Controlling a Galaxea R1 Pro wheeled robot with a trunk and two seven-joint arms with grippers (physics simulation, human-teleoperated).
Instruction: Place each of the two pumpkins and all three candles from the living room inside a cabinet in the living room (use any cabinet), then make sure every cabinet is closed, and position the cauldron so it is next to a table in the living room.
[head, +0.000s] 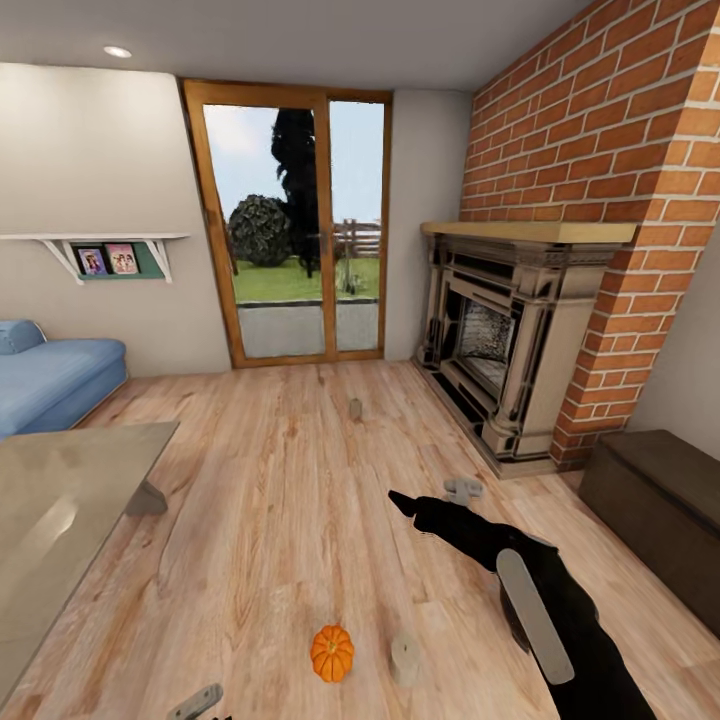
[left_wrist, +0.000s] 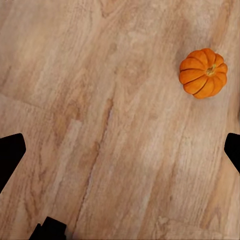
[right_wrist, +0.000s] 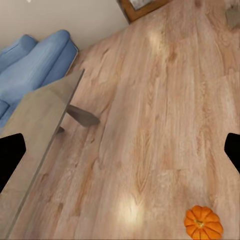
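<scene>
The pumpkin (head: 332, 653) sits on the floor (head: 280, 500), off to one side of the left gripper (left_wrist: 120, 150), not between its fingers. Those fingers are spread wide, holding nothing. The right gripper (right_wrist: 120, 150) is wide too and farther away.

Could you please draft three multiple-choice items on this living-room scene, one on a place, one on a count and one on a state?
1. Where is the pumpkin?
A. on the table
B. on the wooden floor
C. on the sofa

2. How many candles show on the floor in the head view?
A. one
B. five
C. three

3. What does the right hand hold?
A. nothing
B. a pumpkin
C. a candle

Answers: 1 B, it sits on bare floor planks beside a candle. 2 C, that one, one toward the glass door and one near the fireplace. 3 A, no object sits at its dark tip.
</scene>
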